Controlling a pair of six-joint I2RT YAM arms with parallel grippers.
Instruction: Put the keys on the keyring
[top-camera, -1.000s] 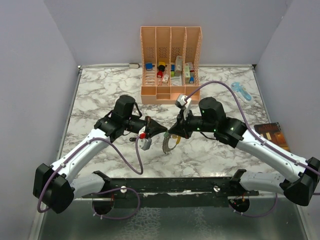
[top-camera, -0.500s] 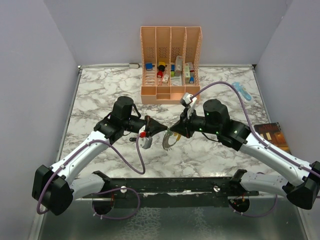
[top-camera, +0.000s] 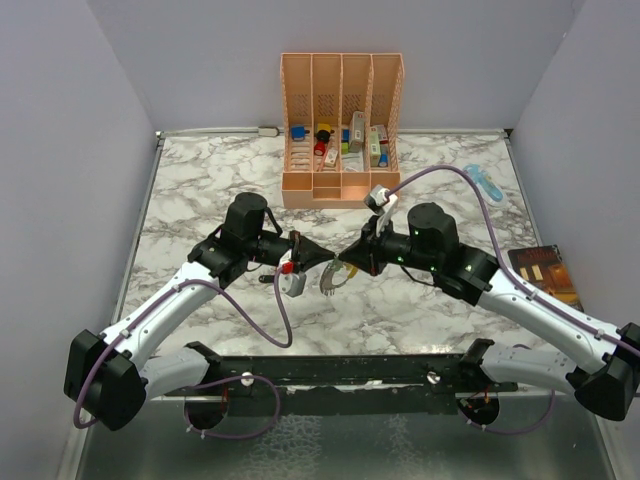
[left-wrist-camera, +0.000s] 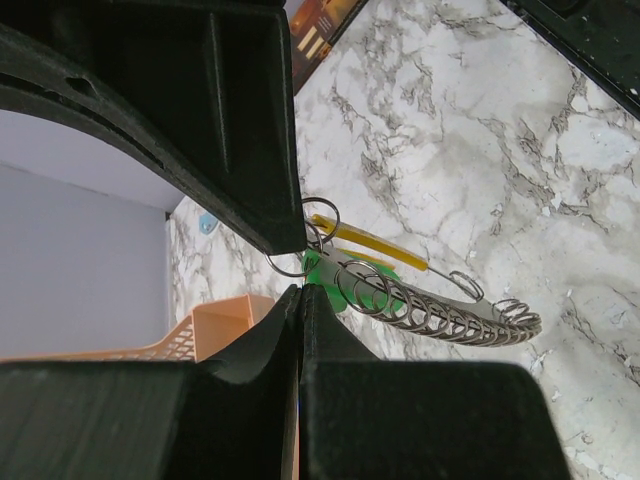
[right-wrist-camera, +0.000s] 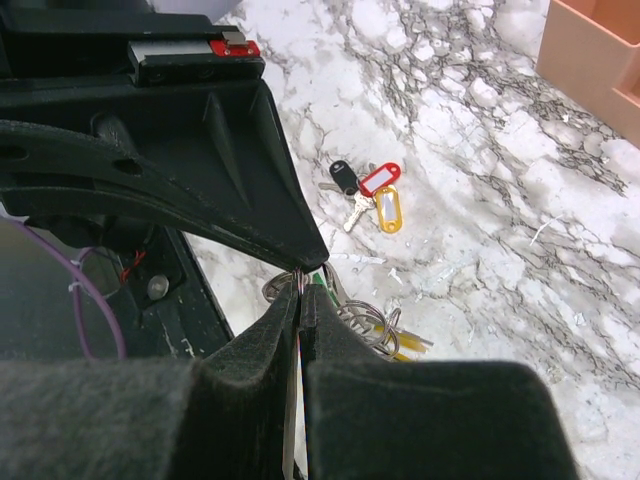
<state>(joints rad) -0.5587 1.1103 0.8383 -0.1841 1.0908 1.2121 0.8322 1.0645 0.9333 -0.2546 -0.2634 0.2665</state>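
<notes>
The left gripper (top-camera: 323, 257) was pinched shut on the green key (left-wrist-camera: 320, 270). It was tip to tip with the right gripper (top-camera: 346, 262), which was pinched shut on the keyring (left-wrist-camera: 440, 318). The keyring hung down between the two grippers, well above the marble table (top-camera: 200, 190), and the other keys (right-wrist-camera: 365, 193), black, red and yellow, lay together on the table near the left gripper.

Green tag (left-wrist-camera: 318, 272): mostly covered where tips of left gripper (left-wrist-camera: 301, 292) and right gripper (right-wrist-camera: 302, 290) meet; its key unseen. What each pinched pair of fingers grips: hidden. Keyring (left-wrist-camera: 440, 318): near end lost behind same tips. Organizer (top-camera: 342, 120): contents too small to identify. Booklet (top-camera: 545, 268): partly under right arm. Keys (right-wrist-camera: 366, 192): blade count unclear.
</notes>
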